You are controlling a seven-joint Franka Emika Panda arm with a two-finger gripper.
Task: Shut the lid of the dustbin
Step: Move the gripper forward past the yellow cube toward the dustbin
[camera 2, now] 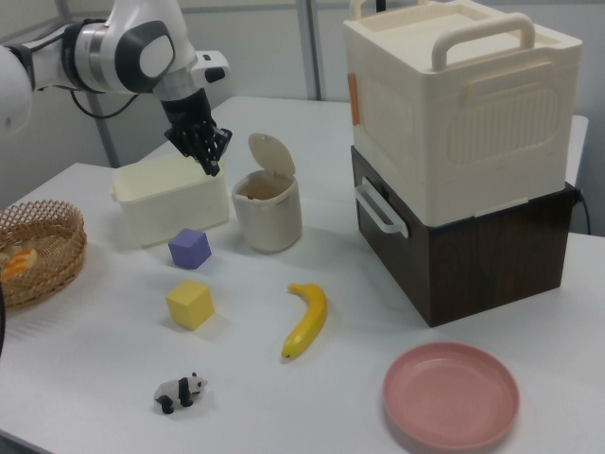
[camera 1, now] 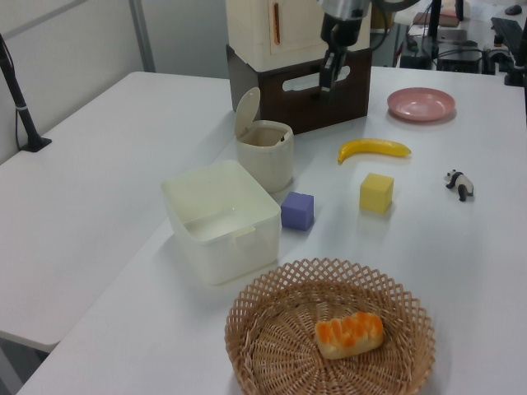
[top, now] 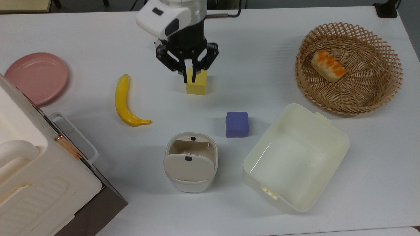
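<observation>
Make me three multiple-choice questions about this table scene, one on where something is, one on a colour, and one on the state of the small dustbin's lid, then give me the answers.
1. Where does the bread roll lie?
A. on the pink plate
B. in the wicker basket
C. in the cream tub

2. What colour is the block next to the cream tub?
A. purple
B. green
C. red

3. How does the lid of the dustbin stand?
A. shut flat on the bin
B. lying on the table apart from the bin
C. swung up, bin open

Answers:
1. B: the bread roll rests inside the wicker basket.
2. A: the block beside the cream tub is purple.
3. C: in the right view the lid stands up behind the opening of the dustbin, while the end effector is in the air near it, not touching.
</observation>
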